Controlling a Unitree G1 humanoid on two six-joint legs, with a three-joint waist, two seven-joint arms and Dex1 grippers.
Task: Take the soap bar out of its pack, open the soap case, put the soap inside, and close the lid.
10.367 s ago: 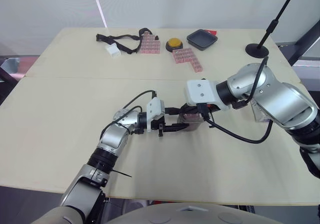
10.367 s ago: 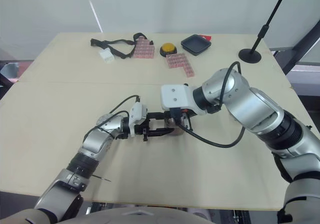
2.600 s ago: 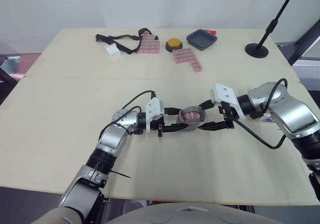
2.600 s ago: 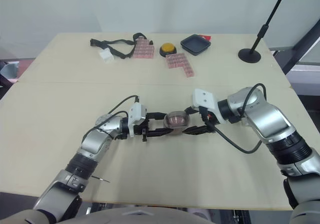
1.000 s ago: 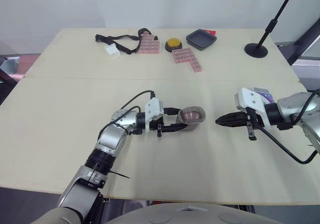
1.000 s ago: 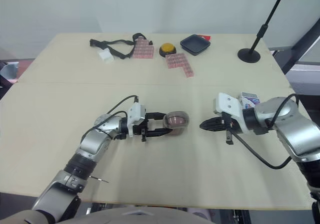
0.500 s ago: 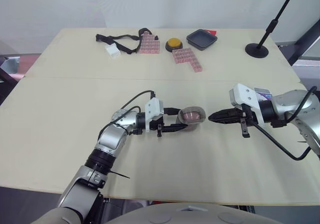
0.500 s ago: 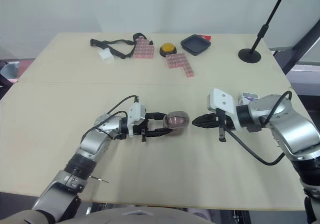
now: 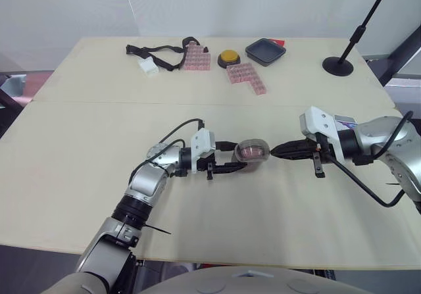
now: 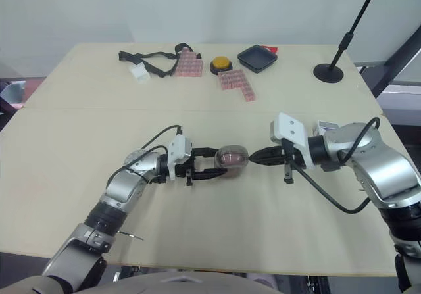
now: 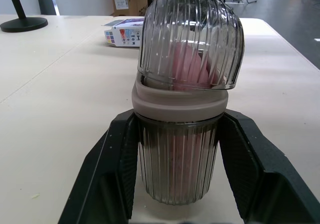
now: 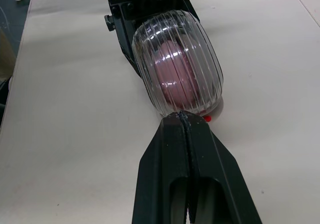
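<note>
left tool (image 9: 241, 156) is clamped on the soap case (image 9: 252, 150), one black finger on each side of the ribbed lower half, holding it about mid-counter (image 9: 79, 149), low over the surface. whether it touches the counter i cannot tell. pink soap (image 12: 170, 68) is inside the case, seen through the clear ribbed walls. lid (image 11: 190, 38) is on top of the beige rim but sits tilted in the left wrist view, one side lower than the other, not seated flat.

right tool (image 12: 182, 115) has its fingers pressed together with nothing between them, and the joined tip touches the rounded end of the lid, pointing straight at the left tool.

soap pack (image 11: 125, 33), a small printed box, lies on the counter beside the right arm, well apart from the case.

along the far edge of the counter: black strap (image 9: 158, 50), white block (image 9: 149, 67), two pink blister packs (image 9: 247, 77), yellow button (image 9: 228, 57), dark tray (image 9: 265, 50), and a mic stand base (image 9: 339, 64) at the far right corner.
</note>
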